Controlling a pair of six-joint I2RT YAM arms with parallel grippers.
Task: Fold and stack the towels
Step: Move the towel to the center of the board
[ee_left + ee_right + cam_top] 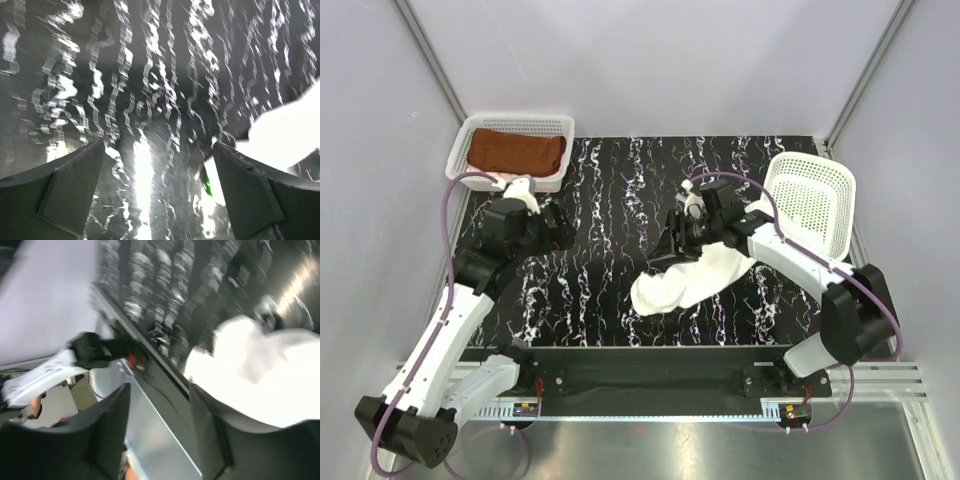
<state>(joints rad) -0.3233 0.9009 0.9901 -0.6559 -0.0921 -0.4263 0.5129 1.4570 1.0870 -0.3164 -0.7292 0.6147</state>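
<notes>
Black marbled table point(610, 190) fills the overhead view. The right gripper point(681, 236) hangs over the far end of the crumpled white towel point(685, 282), which spreads from it toward the arm bases (whether they touch I cannot tell). Well off to its left, the left gripper point(560, 228) hovers above bare tabletop. Beyond that one, a brown towel point(517, 152) lies in a basket point(556, 128), and a second basket point(812, 195) stands upright to the right gripper's right.

Left wrist view: the left gripper point(157, 145) is spread wide with nothing between its jaws, and the white towel point(285, 130) lies ahead to its right.

Right wrist view (blurred): the right gripper point(160, 390) is parted and empty, with the white towel point(260, 365) just beside one finger point(215, 440).
</notes>
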